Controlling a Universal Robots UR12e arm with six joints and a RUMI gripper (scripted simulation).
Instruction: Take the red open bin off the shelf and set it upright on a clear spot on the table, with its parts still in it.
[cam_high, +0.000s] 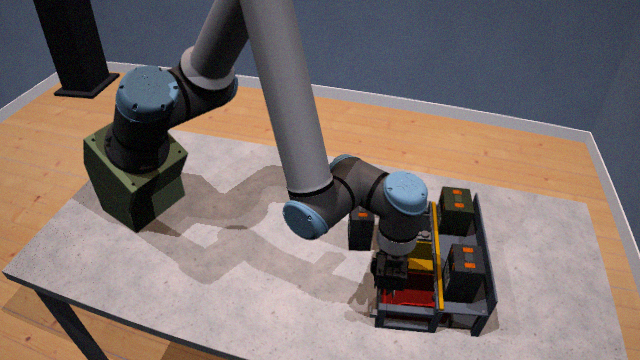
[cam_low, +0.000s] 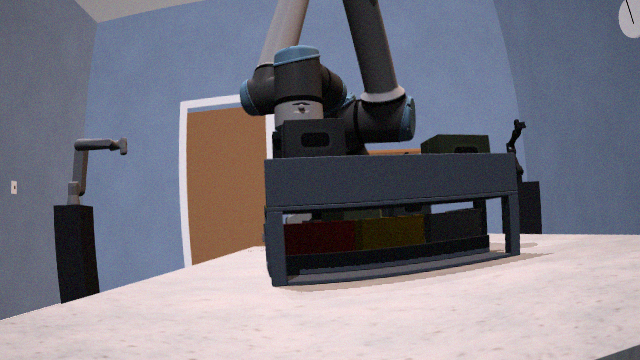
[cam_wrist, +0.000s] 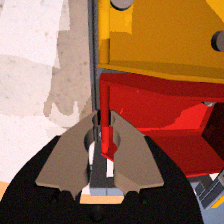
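The red open bin stands upright on the lower level of the grey shelf, at its near end in the top view. A small grey part shows inside the bin in the wrist view; the rest of its inside is mostly out of sight. My gripper points down over the bin's outer edge. Its two fingertips are closed on the bin's thin end wall, one on each side. In the exterior view the shelf hides the fingers.
A yellow bin stands right beside the red one, then a dark grey bin. A black case and a green case stand on the upper level. Another black case stands on the table.
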